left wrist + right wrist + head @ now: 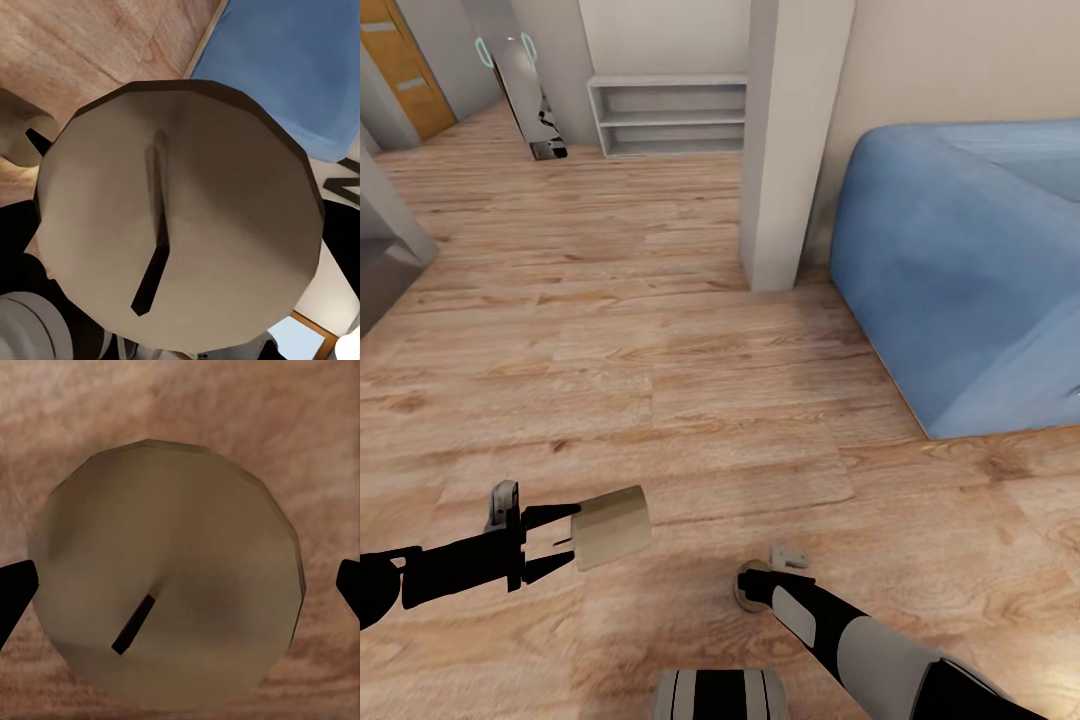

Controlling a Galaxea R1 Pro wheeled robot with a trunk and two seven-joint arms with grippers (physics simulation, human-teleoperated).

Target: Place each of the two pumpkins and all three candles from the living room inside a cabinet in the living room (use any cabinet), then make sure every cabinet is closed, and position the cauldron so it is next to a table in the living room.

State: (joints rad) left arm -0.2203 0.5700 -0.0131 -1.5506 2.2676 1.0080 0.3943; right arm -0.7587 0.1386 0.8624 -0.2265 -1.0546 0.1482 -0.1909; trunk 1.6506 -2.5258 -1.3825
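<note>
Head view: left hand (pixel 555 545) closed on candle (pixel 612 527), held sideways above wood floor (pixel 660 380). Right hand (pixel 760 578) points downward near floor; its grip hidden here. Blue sofa (pixel 960 270) at right, pillar (pixel 790 140) beside it, grey shelf unit (pixel 670 115) behind.

Left wrist view: candle (pixel 180 225) flat top with dark wick, close before camera; sofa (pixel 300 67) beyond.

Right wrist view: second candle (pixel 169 574) between dark fingertips (pixel 15 589); contact cannot be told.

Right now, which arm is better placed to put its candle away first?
The left: its claw grips a candle, the right claw is open around one, and no cabinet is in sight. The left candle is held out forward.
</note>
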